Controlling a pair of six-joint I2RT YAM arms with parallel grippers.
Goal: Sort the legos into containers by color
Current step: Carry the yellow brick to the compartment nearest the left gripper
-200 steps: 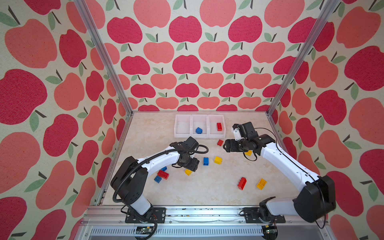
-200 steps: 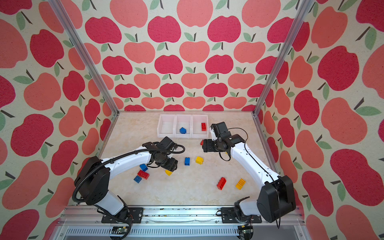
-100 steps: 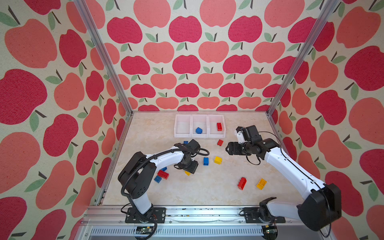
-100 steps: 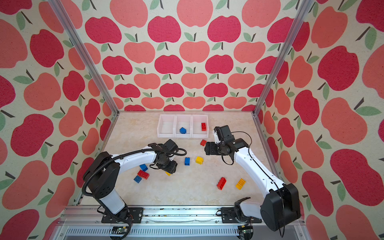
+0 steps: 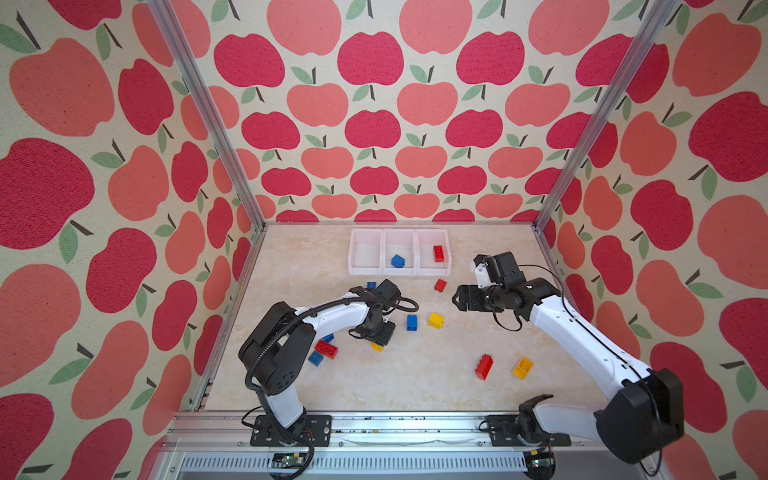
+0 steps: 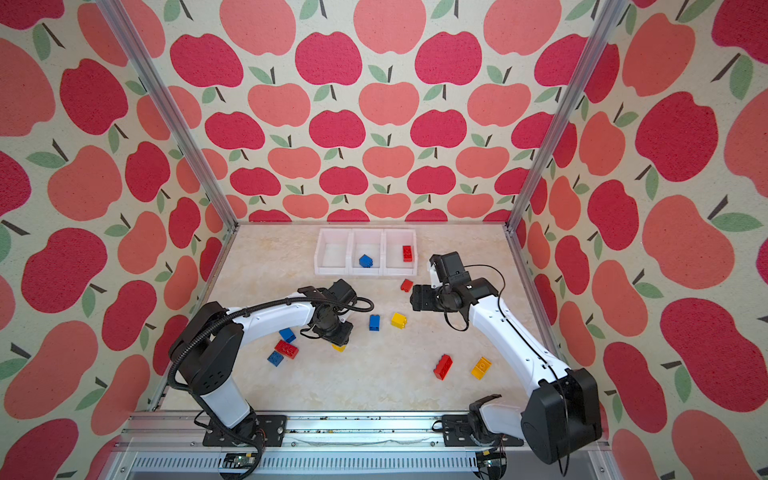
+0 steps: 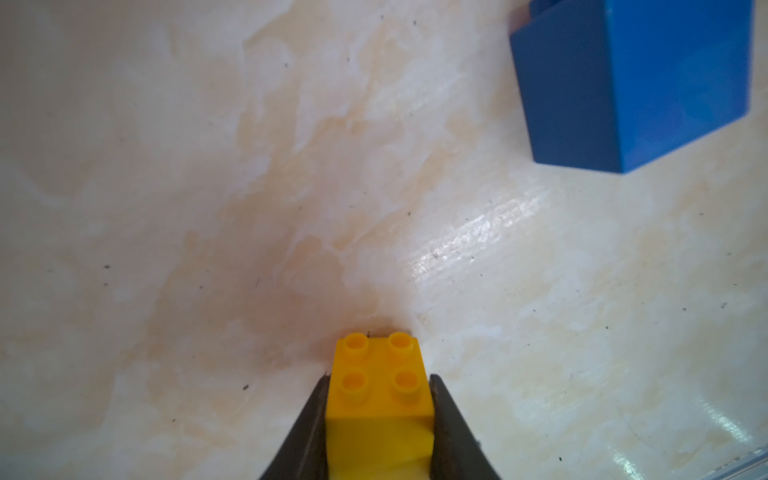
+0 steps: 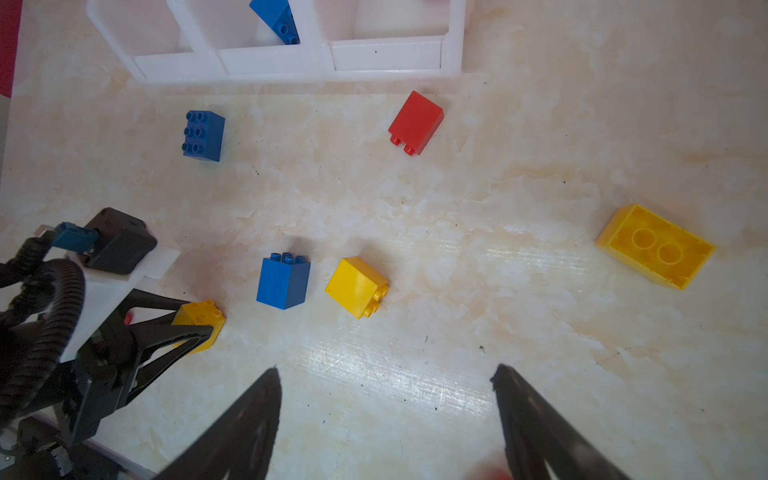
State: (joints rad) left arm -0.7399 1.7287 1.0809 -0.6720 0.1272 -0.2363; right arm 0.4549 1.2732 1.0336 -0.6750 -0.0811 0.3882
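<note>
**Left gripper (image 7: 378,379) clamped on a small square yellow studded plastic brick (image 7: 378,401); sorting barely begun**

Pinched by two opposite sides, studs up, low over the cream marbled tabletop (image 5: 415,390). Cannot tell whether lifted clear of it. Found in both top views under the left wrist, well apart from the row of three white translucent plastic bins (image 5: 399,272) at the far edge.

Right gripper (image 8: 384,374): spread wide, nothing between the jaws, hovering over bare table just beside a small red brick (image 5: 440,285) lying in front of the bins.

Done, judging by the bins as the top views show them: one blue brick (image 5: 397,261) in the middle bin, one oblong red brick (image 5: 439,253) in the right-hand bin. Nothing in the left-hand bin, so probably meant for yellow.

Left to sort, loose on the table:
- a blue upright brick (image 5: 412,322) and a yellow square brick (image 5: 435,320), side by side in the middle
- a red oblong (image 5: 484,366) and a yellow oblong (image 5: 522,368), nearer the front
- a red oblong by the left arm (image 5: 326,349), with two blue bricks near it, one partly hidden
- one more blue brick (image 8: 203,135) near the bins

Roughly ten to go, counting the one in the grip.
</note>
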